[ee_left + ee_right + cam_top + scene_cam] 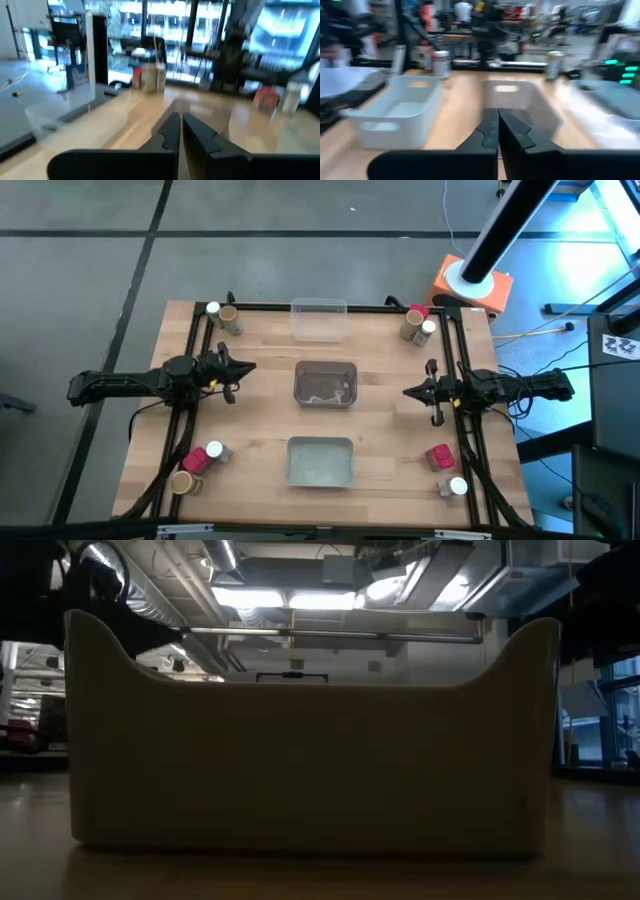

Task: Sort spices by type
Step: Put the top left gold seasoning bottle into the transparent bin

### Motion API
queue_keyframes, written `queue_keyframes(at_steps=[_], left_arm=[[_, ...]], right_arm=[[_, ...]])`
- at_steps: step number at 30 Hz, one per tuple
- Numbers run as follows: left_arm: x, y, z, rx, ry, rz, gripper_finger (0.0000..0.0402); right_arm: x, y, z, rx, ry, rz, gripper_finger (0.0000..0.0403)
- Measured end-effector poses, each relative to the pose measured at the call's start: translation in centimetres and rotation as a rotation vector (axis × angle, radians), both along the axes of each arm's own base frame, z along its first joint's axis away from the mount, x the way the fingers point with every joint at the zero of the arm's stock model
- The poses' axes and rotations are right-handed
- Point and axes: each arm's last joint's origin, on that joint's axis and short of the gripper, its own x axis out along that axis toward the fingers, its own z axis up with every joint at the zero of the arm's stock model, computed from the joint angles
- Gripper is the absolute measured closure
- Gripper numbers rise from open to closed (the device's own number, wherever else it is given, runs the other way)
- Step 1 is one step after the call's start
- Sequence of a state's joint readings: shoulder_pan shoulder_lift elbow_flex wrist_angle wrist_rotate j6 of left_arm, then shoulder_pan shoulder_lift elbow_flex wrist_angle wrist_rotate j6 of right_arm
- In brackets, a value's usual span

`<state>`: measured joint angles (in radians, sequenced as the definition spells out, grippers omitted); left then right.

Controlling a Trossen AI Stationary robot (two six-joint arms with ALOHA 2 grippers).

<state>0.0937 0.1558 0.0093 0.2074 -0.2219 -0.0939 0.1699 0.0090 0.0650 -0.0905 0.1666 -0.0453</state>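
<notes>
Spices in four corner clusters on the table (250, 380): jars (222, 315) at 11 o'clock, jars and red box (418, 322) at 1 o'clock, red box and jars (198, 465) at 7 o'clock, red box and white-lidded jar (445, 470) at 5 o'clock. Three trays (325, 384) in a central column, 12 to 6 o'clock. Left gripper (245, 368) at 9 o'clock, fingers pressed together, empty. Right gripper (410, 391) at 3 o'clock, likewise closed, empty.

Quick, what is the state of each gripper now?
Left gripper: shut, holding nothing.
Right gripper: shut, holding nothing.
</notes>
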Motion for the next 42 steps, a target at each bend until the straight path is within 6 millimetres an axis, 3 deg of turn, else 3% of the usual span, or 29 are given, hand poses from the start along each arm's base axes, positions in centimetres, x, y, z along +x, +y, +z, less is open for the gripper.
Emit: queue_keyframes(at_steps=[8,14,17,23,30,42], left_arm=[[-0.7,0.1,3.0,0.047,-0.305,0.072,0.0396],[-1.1,0.5,5.4,0.130,-0.321,0.245,0.0396],[-0.7,0.8,6.9,0.188,-0.269,0.323,0.0396],[1.3,2.1,9.6,0.140,-0.125,0.443,0.0400],[3.7,5.2,12.0,0.141,0.114,0.689,0.0401],[6.6,10.8,13.6,0.003,0.545,0.843,0.0401]], right_arm=[[-0.1,-0.7,1.3,-0.094,-0.116,-0.248,0.0396],[-0.3,-0.9,2.3,-0.177,-0.197,-0.310,0.0396],[-0.3,-1.0,2.4,-0.186,-0.193,-0.357,0.0396],[-0.3,-1.6,2.2,-0.190,-0.167,-0.418,0.0396],[-0.4,-2.4,2.4,-0.217,-0.167,-0.522,0.0396],[-0.7,-3.8,2.1,-0.315,-0.089,-0.672,0.0396]])
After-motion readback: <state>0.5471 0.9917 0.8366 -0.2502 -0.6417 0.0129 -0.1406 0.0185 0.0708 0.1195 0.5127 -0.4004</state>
